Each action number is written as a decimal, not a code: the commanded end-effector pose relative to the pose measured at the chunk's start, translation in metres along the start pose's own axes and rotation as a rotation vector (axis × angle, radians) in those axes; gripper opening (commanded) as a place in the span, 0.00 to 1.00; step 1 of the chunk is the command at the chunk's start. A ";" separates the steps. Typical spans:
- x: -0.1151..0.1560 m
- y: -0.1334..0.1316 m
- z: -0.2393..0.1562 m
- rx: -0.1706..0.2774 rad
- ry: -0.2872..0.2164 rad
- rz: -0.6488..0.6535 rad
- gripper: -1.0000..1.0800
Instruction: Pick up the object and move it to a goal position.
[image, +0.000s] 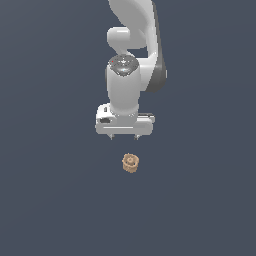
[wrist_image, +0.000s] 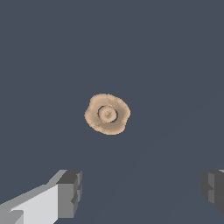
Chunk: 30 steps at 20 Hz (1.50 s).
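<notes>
The object (image: 130, 163) is a small tan ribbed cylinder with a round recessed top. It rests on the dark grey surface, just in front of and below my white gripper (image: 124, 136) in the exterior view. In the wrist view the object (wrist_image: 107, 113) shows from above, apart from both fingers. My gripper (wrist_image: 141, 190) is open and empty, with its two fingertips (wrist_image: 70, 192) spread wide. It hovers above the surface and touches nothing.
The flat dark grey surface (image: 50, 200) fills both views. The white arm (image: 132, 45) rises behind the gripper toward the top of the exterior view. No other objects show.
</notes>
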<state>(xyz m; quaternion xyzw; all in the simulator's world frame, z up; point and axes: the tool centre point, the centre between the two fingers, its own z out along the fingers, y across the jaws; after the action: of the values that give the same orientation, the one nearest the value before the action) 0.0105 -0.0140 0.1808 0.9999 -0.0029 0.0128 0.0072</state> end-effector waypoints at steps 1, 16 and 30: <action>0.000 0.000 0.000 0.000 0.000 0.000 0.96; -0.012 0.005 0.010 -0.005 -0.045 0.010 0.96; 0.000 -0.001 0.025 -0.006 -0.046 -0.228 0.96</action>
<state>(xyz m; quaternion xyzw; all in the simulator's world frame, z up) 0.0092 -0.0145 0.1586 0.9956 0.0920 -0.0106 0.0113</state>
